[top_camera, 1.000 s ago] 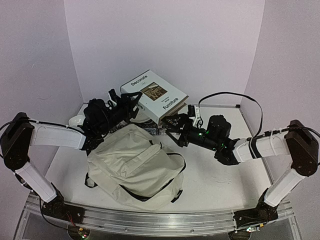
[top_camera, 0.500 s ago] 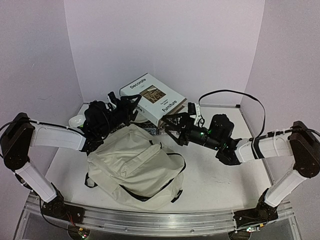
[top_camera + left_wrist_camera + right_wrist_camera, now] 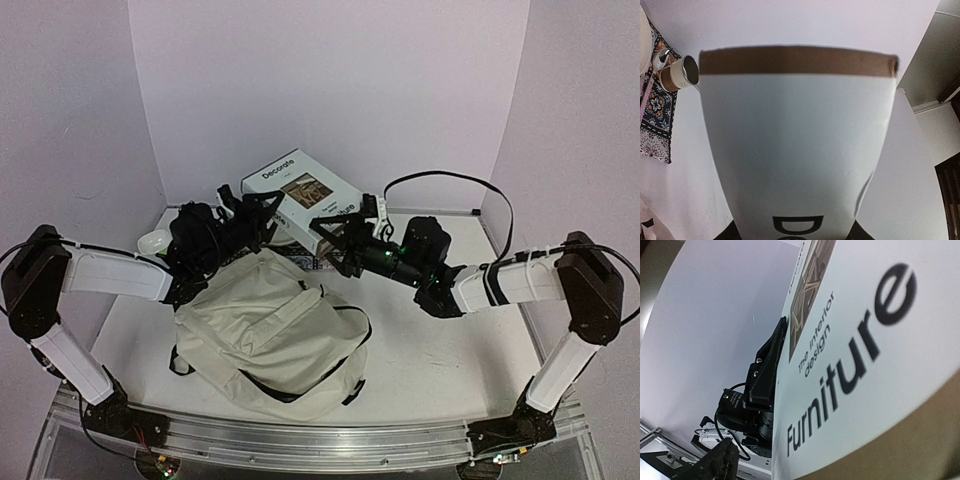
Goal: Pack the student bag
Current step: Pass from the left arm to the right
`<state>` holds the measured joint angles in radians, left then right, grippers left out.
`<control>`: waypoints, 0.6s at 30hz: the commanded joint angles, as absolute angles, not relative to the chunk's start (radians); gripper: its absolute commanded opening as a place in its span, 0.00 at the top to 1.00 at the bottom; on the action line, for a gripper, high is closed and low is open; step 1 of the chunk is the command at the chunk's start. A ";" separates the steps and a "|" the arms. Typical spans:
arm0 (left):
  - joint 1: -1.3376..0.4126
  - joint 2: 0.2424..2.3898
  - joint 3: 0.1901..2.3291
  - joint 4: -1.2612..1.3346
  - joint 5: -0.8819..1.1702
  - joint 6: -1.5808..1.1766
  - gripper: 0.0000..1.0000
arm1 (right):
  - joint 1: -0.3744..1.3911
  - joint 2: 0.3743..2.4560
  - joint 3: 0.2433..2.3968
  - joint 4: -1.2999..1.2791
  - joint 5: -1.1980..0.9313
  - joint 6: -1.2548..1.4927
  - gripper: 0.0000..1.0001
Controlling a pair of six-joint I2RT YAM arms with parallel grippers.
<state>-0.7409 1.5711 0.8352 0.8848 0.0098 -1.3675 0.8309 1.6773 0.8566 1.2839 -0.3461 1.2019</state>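
Pale lilac walls close in a white table (image 3: 430,350). The student bag (image 3: 265,335) lies slumped on the table's near-centre, cream fabric uppermost, its black straps trailing at the near and right sides. Just beyond the bag, at the far middle of the table, a white book (image 3: 300,190) lettered "Decorate" and "Furniture" is held tilted in the air between the two arms.

The left gripper (image 3: 262,210) is clamped on the book's left end. Its wrist camera shows the white cover filling the view, with the brown page edge across the top. The right gripper (image 3: 335,240) pinches the book's near right corner, and its wrist camera looks along the cover at close range, with "Furniture" large and blurred. Neither gripper touches the bag.

On the table beneath the book's left side, the left wrist view shows a small cup (image 3: 682,70) with a spoon (image 3: 660,57) just beside it, both on a patterned cloth (image 3: 652,120). A small white object (image 3: 153,240) sits near the far left corner.
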 commanded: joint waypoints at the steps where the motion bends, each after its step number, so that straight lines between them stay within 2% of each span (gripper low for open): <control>1: -0.753 1.577 0.865 0.974 0.038 -1.388 0.77 | 0.843 1.698 0.897 1.515 -0.394 1.247 0.23; 5: -0.754 1.577 0.859 0.979 0.036 -1.385 0.76 | 0.843 1.701 0.895 1.522 -0.400 1.247 0.33; 12: -0.754 1.554 0.813 0.980 0.010 -1.368 0.67 | 0.842 1.693 0.880 1.534 -0.404 1.247 0.53; 18: -0.753 1.525 0.763 0.979 -0.028 -1.335 0.51 | 0.836 1.681 0.866 1.535 -0.406 1.241 0.57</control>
